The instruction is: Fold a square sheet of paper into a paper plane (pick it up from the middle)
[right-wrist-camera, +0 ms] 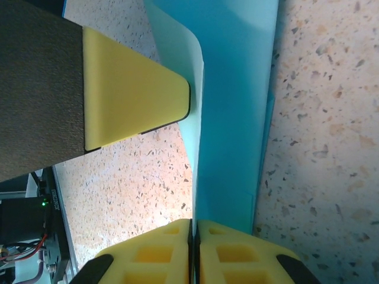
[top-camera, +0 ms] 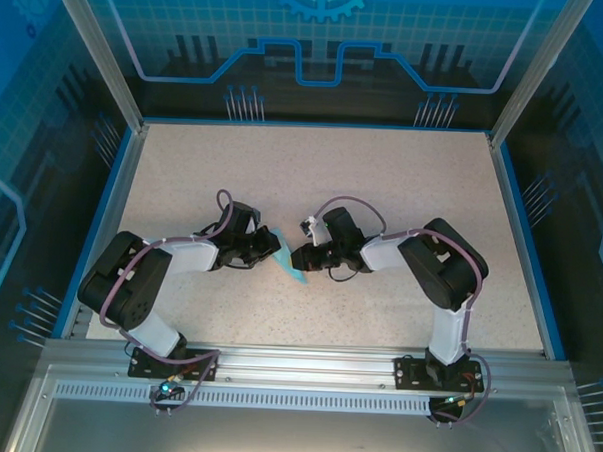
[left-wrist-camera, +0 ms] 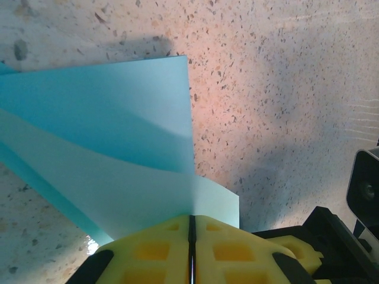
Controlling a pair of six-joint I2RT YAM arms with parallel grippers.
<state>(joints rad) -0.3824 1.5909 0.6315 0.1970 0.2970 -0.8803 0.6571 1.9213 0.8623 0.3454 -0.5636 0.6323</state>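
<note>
The light-blue paper (top-camera: pixel 289 263) is folded and held between my two grippers at the table's middle. In the left wrist view the paper (left-wrist-camera: pixel 112 148) rises as a folded flap from my left gripper (left-wrist-camera: pixel 191 220), whose yellow fingers (left-wrist-camera: pixel 148 248) are shut on its lower edge. My right gripper (right-wrist-camera: pixel 194 225) is shut on the paper (right-wrist-camera: pixel 237 118) at a long fold edge. My left gripper's yellow finger (right-wrist-camera: pixel 130 94) presses the same sheet from the upper left. From above, my left gripper (top-camera: pixel 276 247) and right gripper (top-camera: pixel 298 256) meet tip to tip at the sheet.
The speckled beige table (top-camera: pixel 384 180) spreads out behind and beside both arms. A blue rim (top-camera: pixel 316 126) and aluminium posts (top-camera: pixel 99 52) bound it. The right arm's black body (left-wrist-camera: pixel 331 236) sits close at the lower right of the left wrist view.
</note>
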